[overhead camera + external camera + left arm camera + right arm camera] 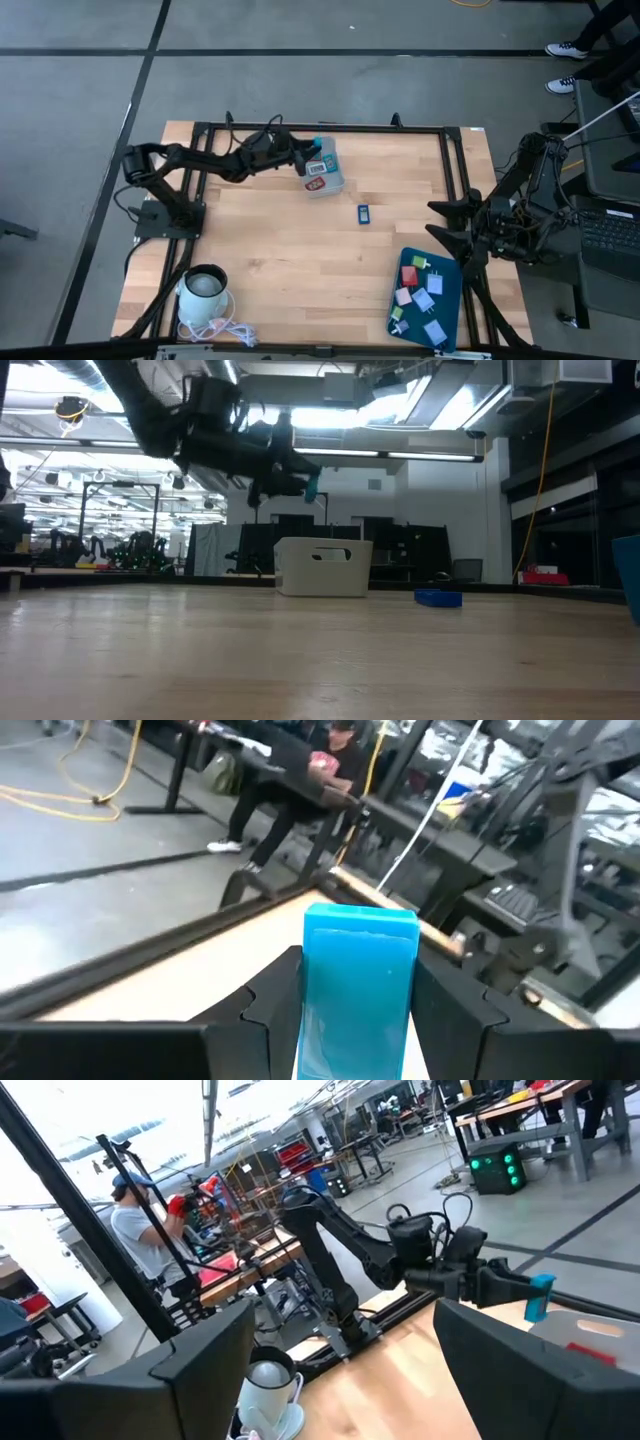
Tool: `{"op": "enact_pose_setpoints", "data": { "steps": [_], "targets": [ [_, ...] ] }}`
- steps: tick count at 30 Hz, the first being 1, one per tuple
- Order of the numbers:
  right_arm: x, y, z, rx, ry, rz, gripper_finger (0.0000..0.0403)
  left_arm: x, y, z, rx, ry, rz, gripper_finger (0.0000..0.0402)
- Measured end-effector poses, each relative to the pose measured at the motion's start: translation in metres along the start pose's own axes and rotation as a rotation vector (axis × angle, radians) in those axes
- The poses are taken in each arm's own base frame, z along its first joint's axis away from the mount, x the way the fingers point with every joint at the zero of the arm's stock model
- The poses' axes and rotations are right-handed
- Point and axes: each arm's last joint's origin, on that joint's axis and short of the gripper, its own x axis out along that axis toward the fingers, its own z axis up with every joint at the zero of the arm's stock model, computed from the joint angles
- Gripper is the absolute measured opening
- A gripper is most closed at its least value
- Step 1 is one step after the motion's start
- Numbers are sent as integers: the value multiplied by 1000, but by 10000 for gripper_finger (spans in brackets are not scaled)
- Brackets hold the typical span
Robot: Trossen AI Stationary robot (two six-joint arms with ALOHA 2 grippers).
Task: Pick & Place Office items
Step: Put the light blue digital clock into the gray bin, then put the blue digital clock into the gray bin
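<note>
A light-blue block [358, 985] sits clamped between the left gripper's [312, 152] fingers, held in the air above the grey bin [327, 172] near the table's far edge. The bin already holds a red piece [316, 184]. A dark blue piece [364, 212] lies alone on the wooden table [290, 260], between the bin and the teal tray [447, 300]. The tray, at the near right corner, carries red, green, pink and pale blue pieces [422, 297]. The right gripper [437, 220] waits at the table's right edge, jaws wide and empty.
</note>
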Motion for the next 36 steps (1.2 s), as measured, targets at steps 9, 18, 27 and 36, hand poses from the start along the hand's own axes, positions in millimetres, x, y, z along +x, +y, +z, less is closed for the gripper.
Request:
{"op": "enact_pose_setpoints", "data": {
  "steps": [9, 18, 27, 36],
  "targets": [
    [0, 0, 0, 16, 0, 0, 315, 10, 14, -19, -61, 0, -30, 146],
    [0, 0, 0, 18, 0, 0, 315, 20, 27, -47, -265, 52, 12, 222],
    [0, 0, 0, 18, 0, 0, 315, 23, 30, -52, -341, 26, 14, 238],
    [0, 0, 0, 17, 0, 0, 315, 21, 20, -34, -403, -102, -112, 238]
  ]
}}
